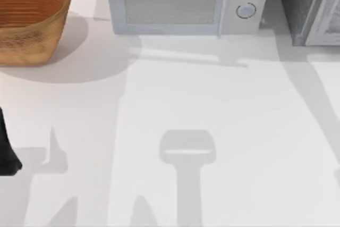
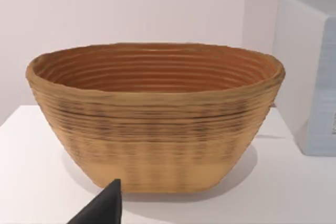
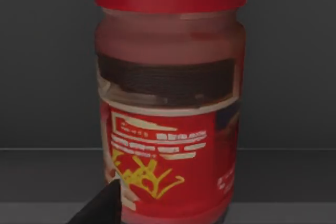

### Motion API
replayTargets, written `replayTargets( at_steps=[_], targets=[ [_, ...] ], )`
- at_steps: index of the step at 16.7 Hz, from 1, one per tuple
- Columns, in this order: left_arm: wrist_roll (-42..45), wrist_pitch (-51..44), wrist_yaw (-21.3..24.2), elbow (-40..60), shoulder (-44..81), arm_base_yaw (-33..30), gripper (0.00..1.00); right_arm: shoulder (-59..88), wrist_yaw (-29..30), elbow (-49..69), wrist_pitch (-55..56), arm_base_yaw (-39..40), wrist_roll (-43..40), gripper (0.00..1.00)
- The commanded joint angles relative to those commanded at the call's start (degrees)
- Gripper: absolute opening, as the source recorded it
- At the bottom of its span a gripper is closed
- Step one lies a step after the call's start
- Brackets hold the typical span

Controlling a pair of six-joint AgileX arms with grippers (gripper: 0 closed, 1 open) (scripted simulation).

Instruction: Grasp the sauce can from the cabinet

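My right claw (image 3: 107,203) is the nearer one, its spread untellable, with the sauce can (image 3: 169,98) upright dead ahead at frame centre inside the dark cabinet (image 1: 311,6), while my left claw (image 2: 102,208) idles facing the basket (image 2: 155,116).

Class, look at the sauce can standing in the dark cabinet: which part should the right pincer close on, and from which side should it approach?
Grip the sauce can around its straight labelled body, below the wider red lid. It stands upright on the cabinet floor, so a level approach from the open front, where the right wrist view looks in, seems best. A dark fingertip already shows at its base.
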Motion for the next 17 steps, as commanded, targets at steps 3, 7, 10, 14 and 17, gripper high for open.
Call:
replayTargets(
  at_steps=[3,7,10,14,17],
  targets=[
    [0.0,0.0,0.0,0.0,0.0,0.0,1.0,6.94,2.57,5.8,0.7,2.27,0.14,1.0],
    [0.0,0.0,0.0,0.0,0.0,0.0,1.0,9.83,3.78,8.52,1.04,3.33,0.21,1.0],
    [0.0,0.0,0.0,0.0,0.0,0.0,1.0,9.82,3.61,8.33,0.98,3.04,0.21,1.0],
    [0.0,0.0,0.0,0.0,0.0,0.0,1.0,14.43,2.92,14.35,-0.19,2.41,0.2,1.0],
    [0.0,0.0,0.0,0.0,0.0,0.0,1.0,19.81,2.09,21.28,-1.69,1.5,0.16,1.0]
  ],
)
